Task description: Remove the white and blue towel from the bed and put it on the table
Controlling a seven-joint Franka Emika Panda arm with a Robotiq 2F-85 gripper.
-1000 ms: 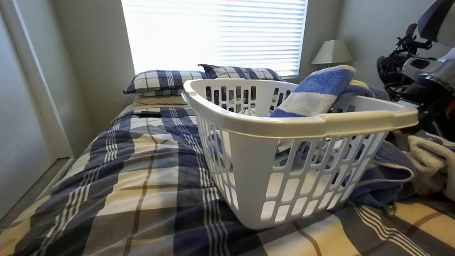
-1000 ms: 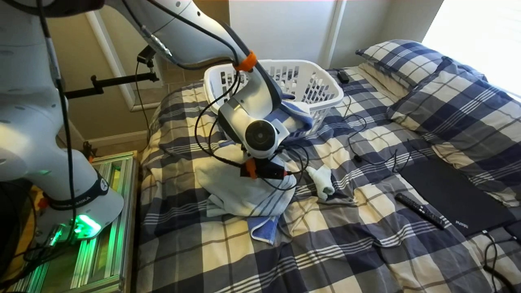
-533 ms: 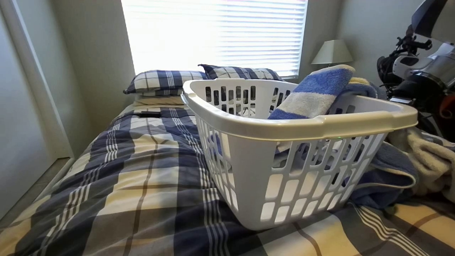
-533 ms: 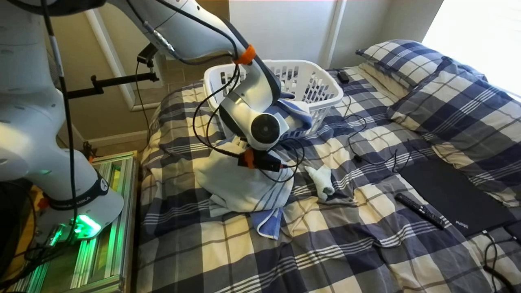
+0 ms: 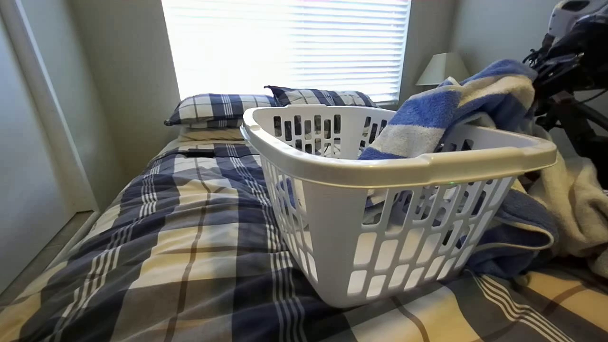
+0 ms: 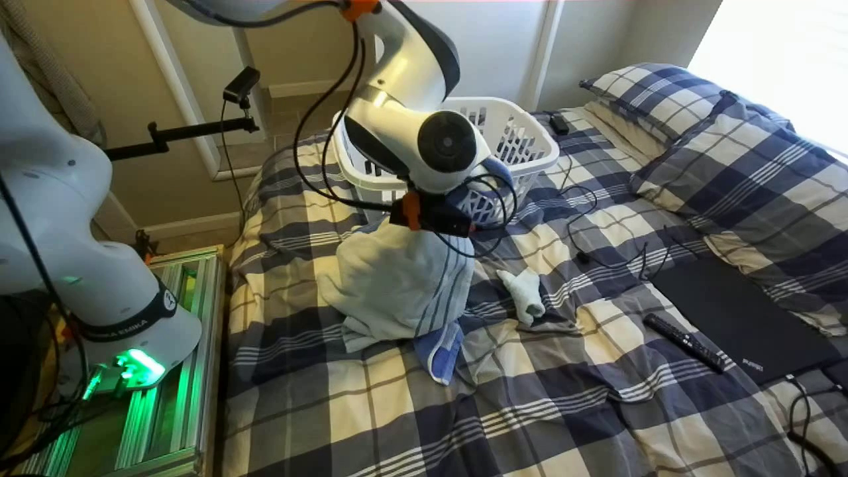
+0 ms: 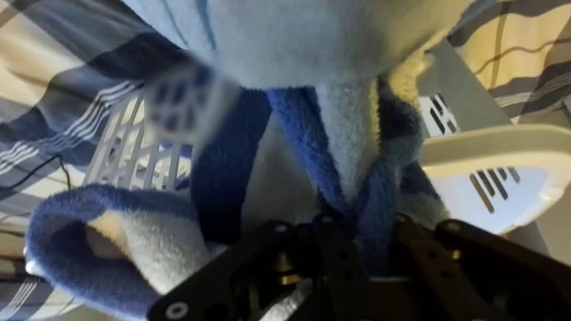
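Hanging partly inside one white basket (image 5: 403,172) on the bed (image 6: 570,424), one white and blue towel (image 5: 427,114) is clenched between the two dark fingers (image 7: 341,263) of the gripper (image 7: 363,225), toward five o'clock in the wrist view. Its pile is fuzzy and banded; the fingertips are hard to make out in its folds. The basket's plastic walls are pierced by slots and, in an exterior view, are partly hidden behind one arm (image 6: 414,66). Toward two o'clock there, two plaid pillows (image 6: 652,99) are seen; toward seven, one pale cloth (image 6: 404,285) with grey stripes is bunched; toward four, one black laptop (image 6: 739,318) and one remote (image 6: 686,342) are found. Twelve o'clock in the wrist view is filled by blurred pale fabric (image 7: 303,44); whether it is gripped too cannot be told.
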